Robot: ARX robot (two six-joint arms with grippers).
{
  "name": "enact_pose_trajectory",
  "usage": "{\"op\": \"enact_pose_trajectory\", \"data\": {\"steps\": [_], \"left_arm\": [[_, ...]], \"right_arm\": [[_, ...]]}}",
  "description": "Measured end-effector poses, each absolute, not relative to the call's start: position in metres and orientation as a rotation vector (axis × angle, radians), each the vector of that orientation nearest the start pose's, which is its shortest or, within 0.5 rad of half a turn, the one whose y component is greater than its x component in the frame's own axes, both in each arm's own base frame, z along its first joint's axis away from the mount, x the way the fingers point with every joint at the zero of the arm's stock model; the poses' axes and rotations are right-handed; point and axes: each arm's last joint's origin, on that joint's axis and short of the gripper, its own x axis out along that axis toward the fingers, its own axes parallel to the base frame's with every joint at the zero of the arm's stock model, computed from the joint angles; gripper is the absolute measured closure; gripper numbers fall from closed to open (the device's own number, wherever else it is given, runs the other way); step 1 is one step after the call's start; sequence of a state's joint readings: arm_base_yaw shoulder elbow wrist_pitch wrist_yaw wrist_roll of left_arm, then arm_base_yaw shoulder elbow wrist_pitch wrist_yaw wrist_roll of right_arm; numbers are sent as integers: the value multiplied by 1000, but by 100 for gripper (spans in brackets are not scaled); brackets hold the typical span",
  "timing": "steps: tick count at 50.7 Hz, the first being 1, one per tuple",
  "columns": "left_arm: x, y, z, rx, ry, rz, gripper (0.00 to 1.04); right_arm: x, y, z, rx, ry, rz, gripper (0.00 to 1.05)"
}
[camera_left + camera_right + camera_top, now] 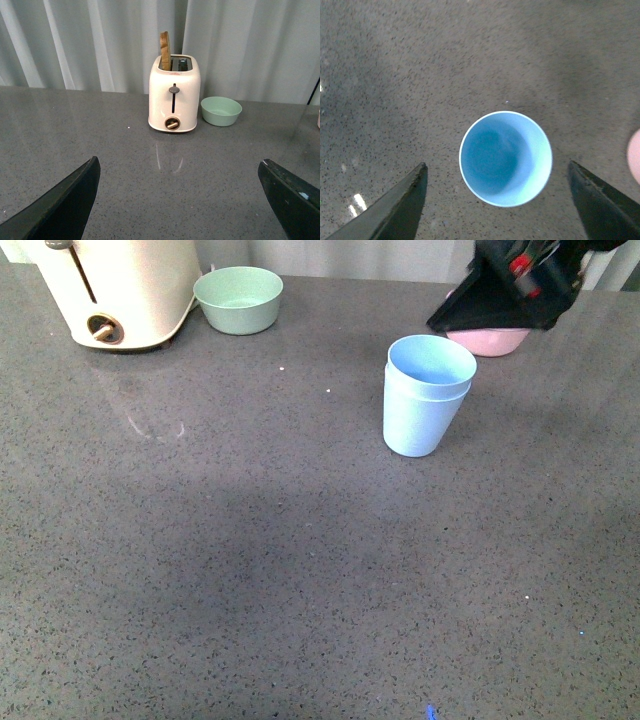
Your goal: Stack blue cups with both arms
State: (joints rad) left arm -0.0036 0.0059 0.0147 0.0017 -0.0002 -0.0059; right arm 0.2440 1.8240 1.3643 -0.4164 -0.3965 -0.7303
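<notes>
The two light blue cups [425,395] stand nested one inside the other, upright on the grey counter right of centre. In the right wrist view the stacked cups [505,158] show from above, open mouth up, between and below the spread fingers. My right gripper [497,202] is open and empty, raised above the cups; its arm [520,285] shows at the upper right of the front view. My left gripper [180,200] is open and empty, raised over bare counter, facing the toaster; it does not show in the front view.
A cream toaster [120,290] with a slice in it stands at the back left, also in the left wrist view [174,95]. A green bowl [238,299] sits beside it. A pink bowl [488,340] sits behind the cups, partly under the right arm.
</notes>
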Motion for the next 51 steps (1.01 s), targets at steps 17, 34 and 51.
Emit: {"op": "enact_pose_trajectory", "data": {"steps": [17, 34, 51], "left_arm": [[97, 0, 168, -6, -10, -4, 9], [97, 0, 168, -6, -10, -4, 9], [97, 0, 168, -6, -10, -3, 9]], "right_arm": [[320, 35, 282, -369, 374, 663, 9], [273, 17, 257, -134, 53, 28, 39], [218, 0, 217, -17, 9, -4, 90]]}}
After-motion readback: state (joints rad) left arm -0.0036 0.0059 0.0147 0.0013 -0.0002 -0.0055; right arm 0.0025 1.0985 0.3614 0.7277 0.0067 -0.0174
